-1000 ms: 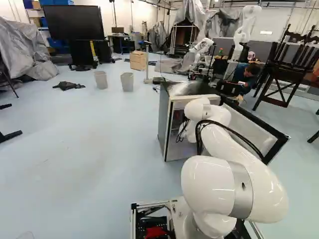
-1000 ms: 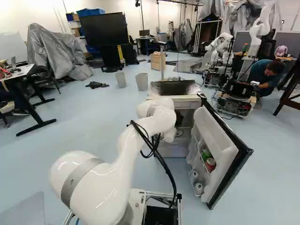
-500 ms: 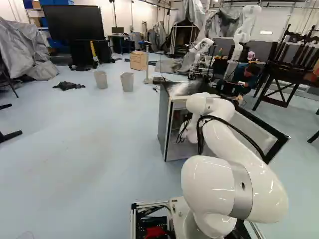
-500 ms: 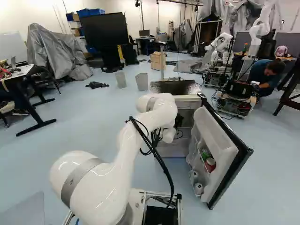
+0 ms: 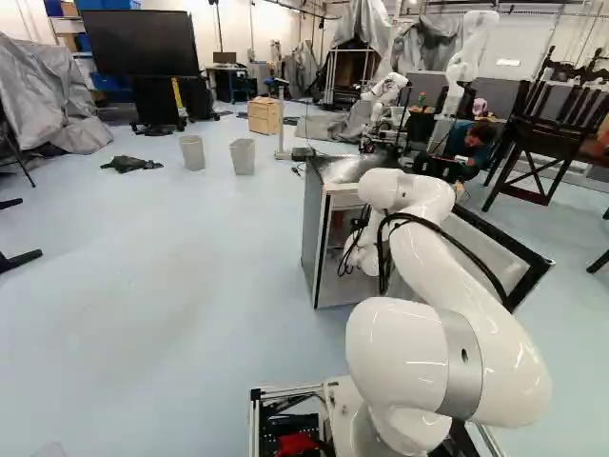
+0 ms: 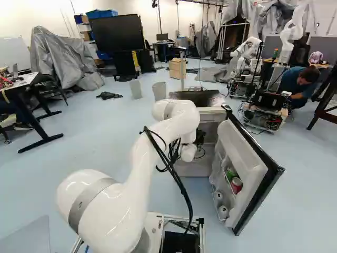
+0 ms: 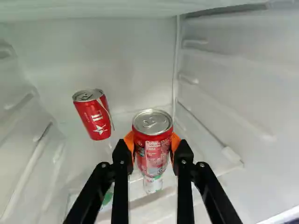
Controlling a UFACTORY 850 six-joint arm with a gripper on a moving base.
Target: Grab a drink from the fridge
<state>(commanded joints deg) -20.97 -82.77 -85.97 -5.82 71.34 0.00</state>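
Wrist view: the end effector (image 6: 200, 137) grasps the nearer red can (image 7: 153, 144), orange pads (image 7: 175, 141) parted by its width.

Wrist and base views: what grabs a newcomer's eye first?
The red can held in the claw inside the fridge, wrist view; a second red can sits apart, deeper in. Then the white arm across the right base view, left of the open fridge door.

Inside the fridge (image 5: 315, 233), a second can (image 7: 93, 115) stands behind and beside the front can (image 7: 152, 147); containers (image 6: 237, 185) sit in the door (image 6: 251, 182).
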